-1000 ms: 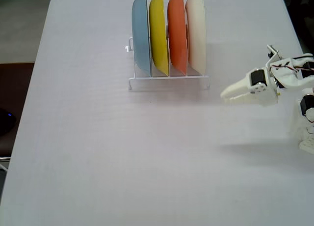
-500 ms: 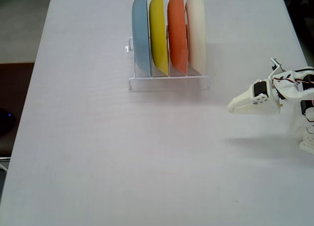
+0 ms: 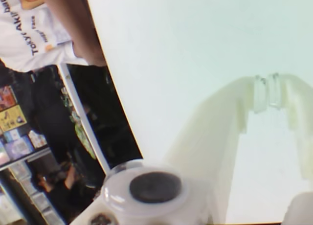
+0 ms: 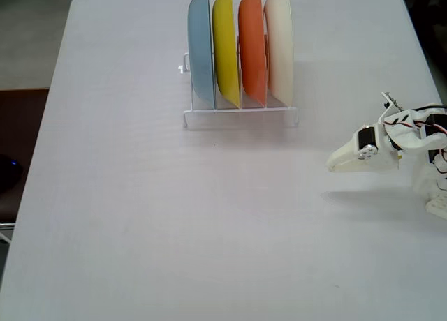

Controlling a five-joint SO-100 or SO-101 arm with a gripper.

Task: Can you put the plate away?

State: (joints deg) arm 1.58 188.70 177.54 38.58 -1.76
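The cream-white plate (image 4: 279, 45) stands on edge in the rightmost slot of a white wire rack (image 4: 241, 116) at the table's far middle in the fixed view. My gripper (image 4: 334, 165) hovers over the table's right side, below and to the right of the rack, well apart from the plate. Its tips point left. In the wrist view the gripper (image 3: 266, 92) has its two fingertips pressed together with nothing between them, over bare white table. The plate does not show in the wrist view.
A blue plate (image 4: 201, 49), a yellow plate (image 4: 225, 49) and an orange plate (image 4: 252, 49) fill the rack's other slots. The arm's base (image 4: 436, 188) sits at the table's right edge. A person's white shirt (image 3: 34, 34) shows beyond the table edge.
The gripper has drawn back to the right and toward the table's near side, away from the rack. The plates and rack have not moved.
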